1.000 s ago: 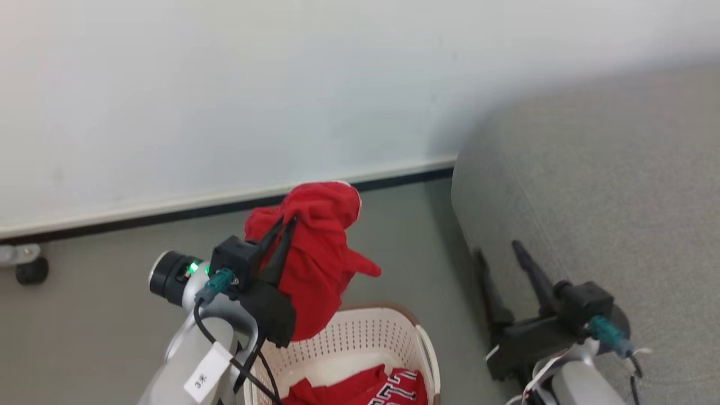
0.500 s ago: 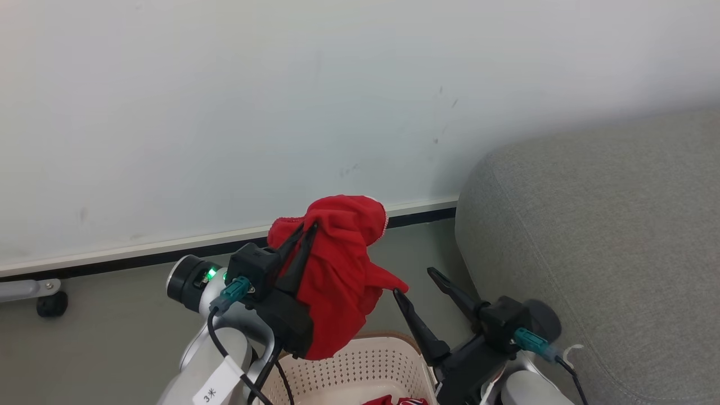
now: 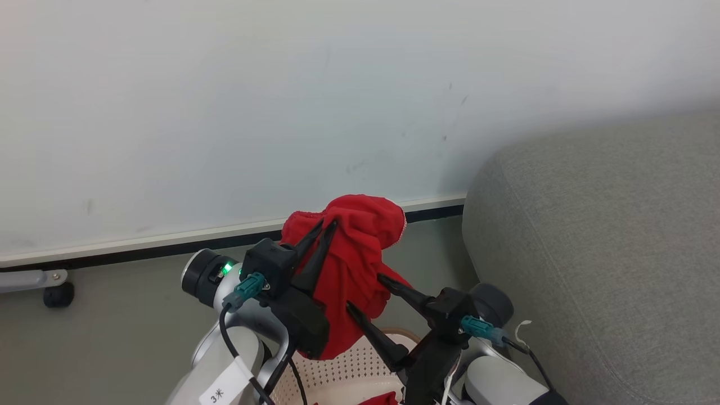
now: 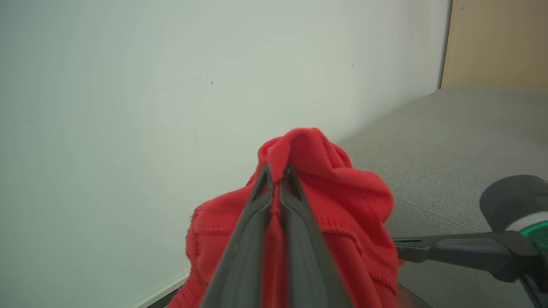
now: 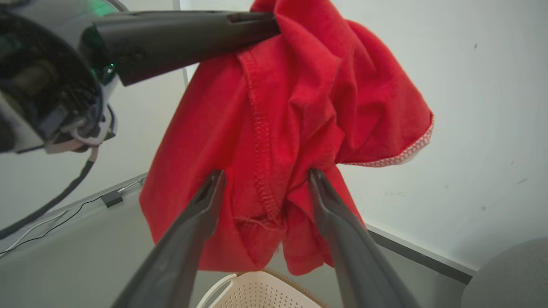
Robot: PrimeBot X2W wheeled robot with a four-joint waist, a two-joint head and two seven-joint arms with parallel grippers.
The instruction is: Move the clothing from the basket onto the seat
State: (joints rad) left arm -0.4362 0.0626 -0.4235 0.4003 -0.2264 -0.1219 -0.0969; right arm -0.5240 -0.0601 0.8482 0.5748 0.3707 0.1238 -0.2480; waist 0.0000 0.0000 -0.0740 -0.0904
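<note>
My left gripper (image 3: 329, 224) is shut on a plain red piece of clothing (image 3: 360, 247), which hangs bunched from its tips above the basket (image 3: 343, 374). The wrist view shows the fingers of the left gripper (image 4: 277, 171) pinching a fold of that clothing (image 4: 338, 192). My right gripper (image 3: 364, 291) is open, with its tips at the lower part of the cloth. In its own view the right gripper (image 5: 266, 173) straddles a hanging fold of the clothing (image 5: 299, 107). A scrap of more red clothing (image 3: 382, 399) lies in the basket. The grey seat (image 3: 607, 242) is to the right.
A white wall with a dark baseboard (image 3: 169, 253) runs behind, above grey floor. A caster (image 3: 56, 293) of some frame stands at the far left. A wooden panel (image 4: 496, 42) rises behind the seat. Thin cables (image 5: 51, 218) lie on the floor by the wall.
The head camera has tilted up, so the basket sits lower in view. My right gripper has swung left from beside the seat to the hanging clothing. The left gripper keeps its hold.
</note>
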